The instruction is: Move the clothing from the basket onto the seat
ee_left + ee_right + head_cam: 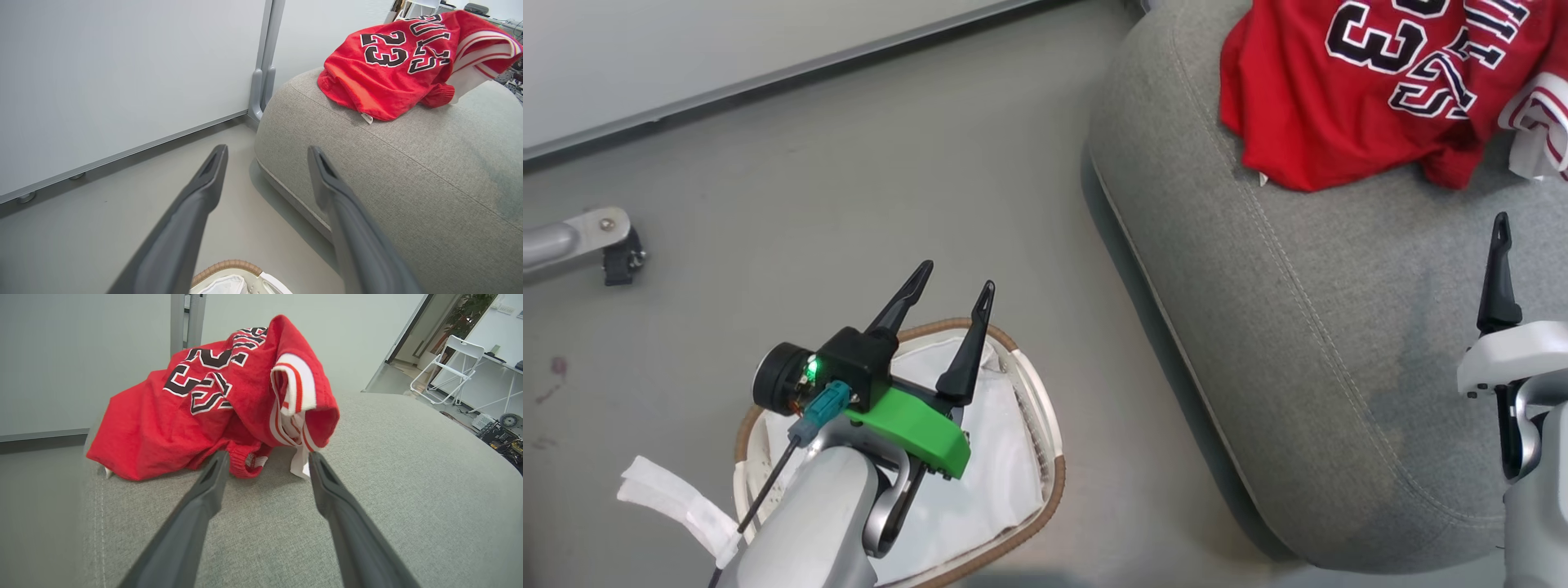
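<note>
Left pincer [957,276]: positioned above the basket [1058,488], fingers spread, nothing between them. In the left wrist view the pincer [267,150] points over the basket's far rim toward the floor and the near corner of the seat.

Basket: stands on the grey floor [849,204], beside the seat but apart from it. Brown woven rim, white plastic wall. A white liner [992,490] lies crumpled inside. A white fabric strip [670,498] beside it is attached to the left arm's cable.

Right pincer [268,455]: held above the seat's top face, fingers spread and holding nothing. Its tips are aimed at the near edge of the clothing, close to it; whether they touch the fabric cannot be told.

Seat [1298,327]: large grey upholstered cushion with a rounded corner and a stitched seam along the edge.

Clothing [1356,98]: lies in a rumpled heap on the far part of the seat, near its left corner. The red jersey [196,400] shows black, white-edged numerals and letters on top. A white-striped red piece [294,388] is folded against its right side.

Beyond: a metal leg with a caster [584,241] at the far left of the floor, a pale wall panel [686,49] behind, and a white folding chair [453,371] in the room past the seat.
</note>
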{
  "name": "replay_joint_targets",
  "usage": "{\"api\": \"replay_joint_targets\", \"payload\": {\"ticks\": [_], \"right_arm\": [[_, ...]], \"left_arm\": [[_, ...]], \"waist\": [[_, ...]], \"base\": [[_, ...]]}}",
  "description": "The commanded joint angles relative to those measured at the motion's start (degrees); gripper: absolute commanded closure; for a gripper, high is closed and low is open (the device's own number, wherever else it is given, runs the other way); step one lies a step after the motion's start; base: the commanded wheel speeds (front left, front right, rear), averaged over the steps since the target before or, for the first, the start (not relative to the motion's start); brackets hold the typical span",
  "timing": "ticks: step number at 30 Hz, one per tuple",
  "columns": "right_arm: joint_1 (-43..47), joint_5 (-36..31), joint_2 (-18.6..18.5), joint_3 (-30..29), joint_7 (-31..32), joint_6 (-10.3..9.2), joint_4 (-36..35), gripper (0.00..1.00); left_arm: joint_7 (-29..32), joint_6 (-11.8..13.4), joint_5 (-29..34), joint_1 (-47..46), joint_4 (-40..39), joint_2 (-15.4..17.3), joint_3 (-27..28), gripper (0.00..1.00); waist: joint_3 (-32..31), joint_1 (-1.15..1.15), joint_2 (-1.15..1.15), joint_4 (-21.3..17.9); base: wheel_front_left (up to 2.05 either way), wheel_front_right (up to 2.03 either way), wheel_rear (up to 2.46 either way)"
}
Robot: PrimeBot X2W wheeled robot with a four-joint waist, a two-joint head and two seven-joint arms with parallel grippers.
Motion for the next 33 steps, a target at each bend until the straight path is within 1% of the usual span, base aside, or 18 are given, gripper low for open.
{"api": "replay_joint_targets", "payload": {"ticks": [1, 3, 4, 11, 17, 22, 28, 33], "right_arm": [[0.3, 0.18, -0.71, 0.26, -0.13, -0.06, -0.53, 0.0], [-0.43, 0.02, -1.0, 0.91, -0.13, -0.06, -1.04, 0.0], [-1.33, 0.06, -1.66, 1.72, -0.13, -0.07, -1.2, 0.0], [-2.81, 0.83, -2.93, 5.32, -0.13, -0.06, -0.8, 0.0], [-0.8, 1.43, -1.83, 8.05, -0.12, -0.06, -1.48, 0.0], [1.95, 2.59, -0.23, 10.52, -0.13, -0.06, -1.98, 0.0], [5.47, 4.45, 1.56, 12.58, -0.13, -0.06, -2.32, 0.0], [8.62, 6.95, 2.03, 13.83, -0.13, -0.06, -2.52, 0.0]], "left_arm": [[-0.03, -0.12, -0.12, 1.03, -0.15, -0.37, 0.61, 0.0], [-0.03, -0.12, -0.2, 1.6, -0.29, -0.93, 1.4, 0.0], [-0.03, -0.12, -0.16, 2.2, -0.4, -1.67, 2.47, 0.0], [-0.04, 0.02, 1.6, 5.25, -1.46, -4.22, 8.58, 0.0], [-0.03, 0.01, 2.07, 9.26, -1.89, -5.67, 13.68, 0.0], [-0.04, 0.19, 2.67, 13.19, -2.2, -6.0, 18.06, 0.0], [-0.03, 0.64, 3.8, 17.32, -3.04, -6.25, 22.29, 0.0], [-0.03, 0.52, 3.25, 19.5, -3.38, -6.3, 22.68, 0.0]], "waist": [[-1.77, 0.0, 0.0, 1.64], [-2.82, 0.0, 0.0, 2.66], [-3.86, 0.0, 0.0, 3.89], [-8.07, 0.0, 0.0, 9.21], [-12.02, 0.0, 0.0, 14.43], [-14.98, 0.0, 0.0, 18.22], [-17.11, 0.0, 0.0, 21.25], [-18.01, 0.0, 0.0, 22.76]], "base": [[0.0, 0.0, 0.0], [0.0, 0.0, 0.0], [0.0, 0.0, 0.0], [0.0, 0.0, 0.0], [0.0, 0.0, 0.0], [0.0, 0.0, 0.0], [0.0, 0.0, 0.0], [0.0, 0.0, 0.0]]}}
